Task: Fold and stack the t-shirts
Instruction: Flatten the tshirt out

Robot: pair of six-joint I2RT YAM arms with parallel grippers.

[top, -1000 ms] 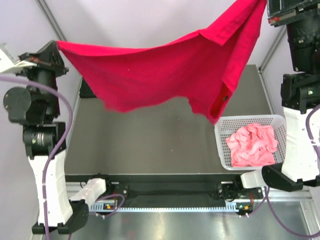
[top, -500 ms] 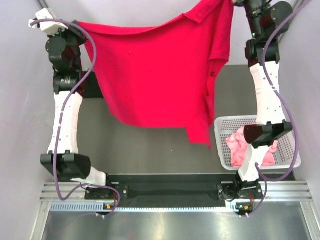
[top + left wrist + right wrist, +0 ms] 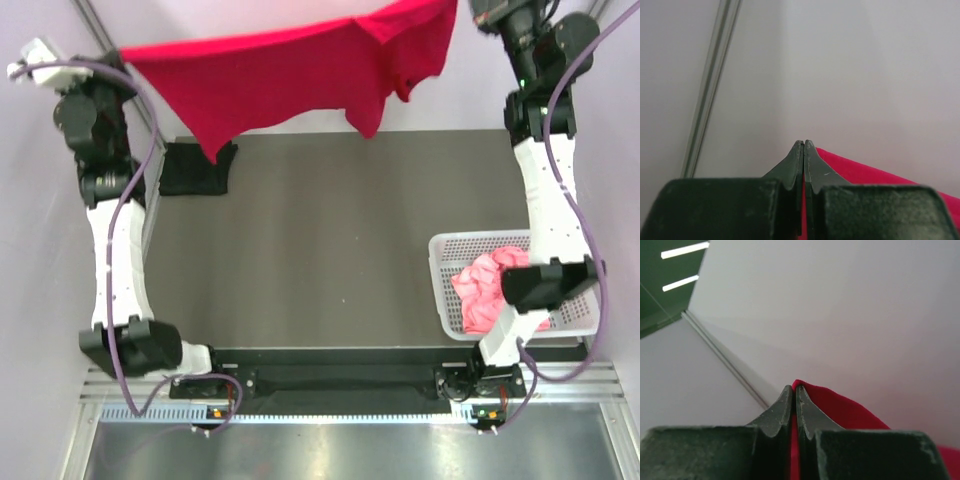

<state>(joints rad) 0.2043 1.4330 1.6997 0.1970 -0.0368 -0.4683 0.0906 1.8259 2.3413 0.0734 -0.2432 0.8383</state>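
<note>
The bright red t-shirt (image 3: 290, 75) hangs stretched in the air over the far edge of the table, held by two corners. At the far left, my left gripper (image 3: 117, 58) is shut on one corner; the left wrist view shows its jaws (image 3: 804, 142) pinching red cloth (image 3: 880, 180). My right gripper (image 3: 462, 10) is shut on the other corner at the top right, with red cloth (image 3: 850, 412) pinched between its jaws (image 3: 794, 387). A black t-shirt (image 3: 195, 168) lies folded at the table's far left. The salmon pink t-shirt (image 3: 495, 290) sits crumpled in the basket.
The white lattice basket (image 3: 480, 238) stands at the near right of the dark table (image 3: 330, 240), beside the right arm's base. Both arms are raised tall along the table's left and right sides. Pale walls close in around the table.
Both grippers have carried the red t-shirt toward the far end of the table. It no longer drapes over the middle, and the black t-shirt now shows.
</note>
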